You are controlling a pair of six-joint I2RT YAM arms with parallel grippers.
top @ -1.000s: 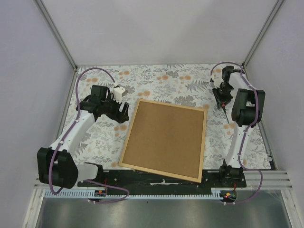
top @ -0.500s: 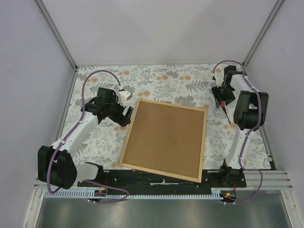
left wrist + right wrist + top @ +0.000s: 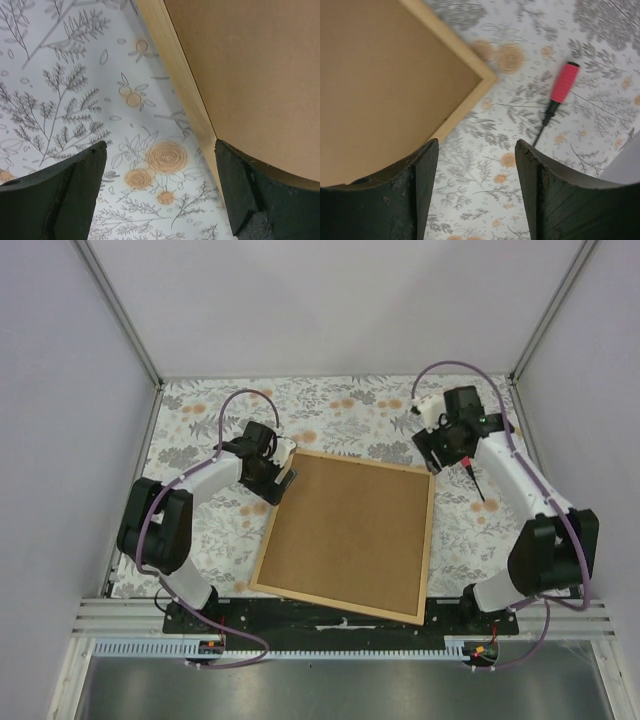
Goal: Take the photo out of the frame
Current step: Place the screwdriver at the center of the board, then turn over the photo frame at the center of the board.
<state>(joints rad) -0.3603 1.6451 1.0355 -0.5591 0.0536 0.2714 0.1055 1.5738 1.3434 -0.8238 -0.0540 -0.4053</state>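
On the table (image 3: 225,530), the frame (image 3: 345,535) lay back-side up; left claw (image 3: 282,478) gaped wide across its far-left edge, right claw (image 3: 438,454) spread empty over the far-right corner, near a screwdriver (image 3: 474,478).

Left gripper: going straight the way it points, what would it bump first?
Likely the frame's wooden edge: the open left gripper straddles it, one finger over its brown back, one over the flowery cloth. Depth unclear.

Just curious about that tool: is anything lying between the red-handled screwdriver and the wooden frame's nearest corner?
No. Only bare floral table cover lies between the screwdriver and the frame, seen plainly in the right wrist view.
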